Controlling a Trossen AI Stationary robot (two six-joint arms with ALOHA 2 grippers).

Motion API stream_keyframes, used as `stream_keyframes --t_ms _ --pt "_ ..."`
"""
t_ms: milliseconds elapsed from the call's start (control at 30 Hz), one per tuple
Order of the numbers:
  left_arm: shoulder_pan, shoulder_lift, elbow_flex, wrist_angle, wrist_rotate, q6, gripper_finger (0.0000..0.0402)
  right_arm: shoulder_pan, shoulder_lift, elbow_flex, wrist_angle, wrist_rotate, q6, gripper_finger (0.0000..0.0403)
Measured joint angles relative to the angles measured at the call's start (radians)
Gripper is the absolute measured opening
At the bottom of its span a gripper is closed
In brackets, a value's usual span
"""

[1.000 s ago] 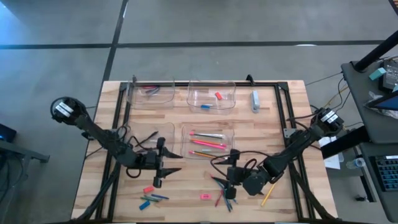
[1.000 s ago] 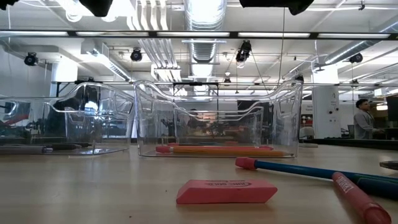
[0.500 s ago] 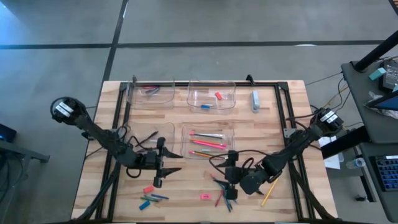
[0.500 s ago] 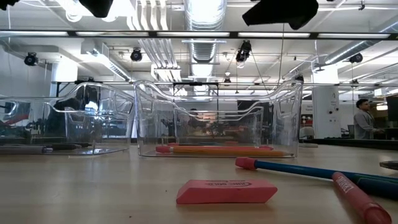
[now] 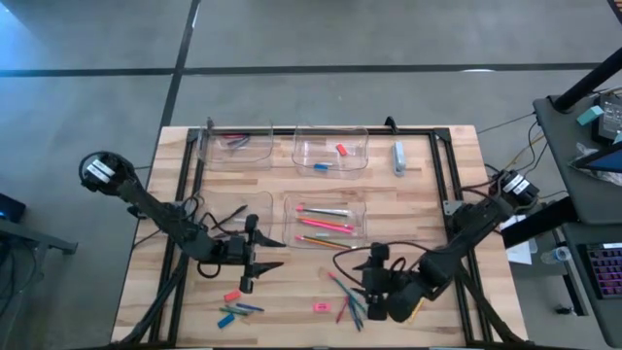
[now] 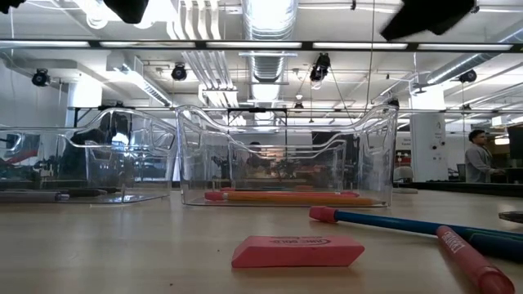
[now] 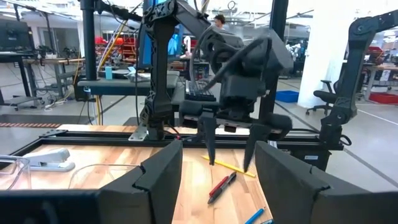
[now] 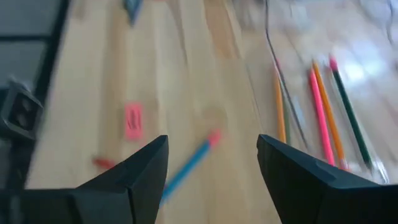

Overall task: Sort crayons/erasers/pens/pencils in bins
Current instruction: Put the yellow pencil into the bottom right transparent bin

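While the left gripper [image 5: 247, 282] hangs over bare wood at the table's near left with its fingers apart and nothing between them, the right gripper [image 5: 373, 303] sits low over the near right part of the table, fingers also apart and empty, just beside a loose cluster of sticks [image 5: 346, 297] lying on the wood; which of these are pens and which pencils I cannot tell from above. 4 bins stand on the table: the far left bin [image 5: 235, 146] holds dark and reddish sticks, the far middle bin [image 5: 330, 148] holds a red eraser [image 5: 341, 150] and a blue piece, the near middle bin [image 5: 324, 222] holds pink, orange and green pencils [image 5: 325, 226], and a 4th clear bin [image 5: 225, 214] stands near the left gripper. Near the left front edge lie a pink eraser [image 5: 231, 296] and short blue and teal crayons [image 5: 236, 312]. Another pink eraser [image 6: 297, 251] lies between the 2 grippers, near the front. 1 yellow pencil [image 5: 418, 307] lies just right of the right gripper. By the far right edge rests a pale blue-grey oblong [image 5: 398, 156]
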Motion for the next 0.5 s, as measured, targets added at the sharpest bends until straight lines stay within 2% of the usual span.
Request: stream_keyframes --t_ms 167,267,500 --pt "0.000 0.000 0.000 0.000 0.000 -0.001 0.0187 0.055 -0.002 -0.041 -0.126 -0.009 0.195 0.0233" --pt "0.000 0.000 0.000 0.000 0.000 -0.001 0.0187 0.078 -0.002 -0.089 -0.159 -0.067 0.323 0.0232" --pt "0.000 0.000 0.000 -0.001 -0.001 -0.001 0.0187 0.146 -0.002 -0.199 -0.195 -0.082 0.476 0.0233"
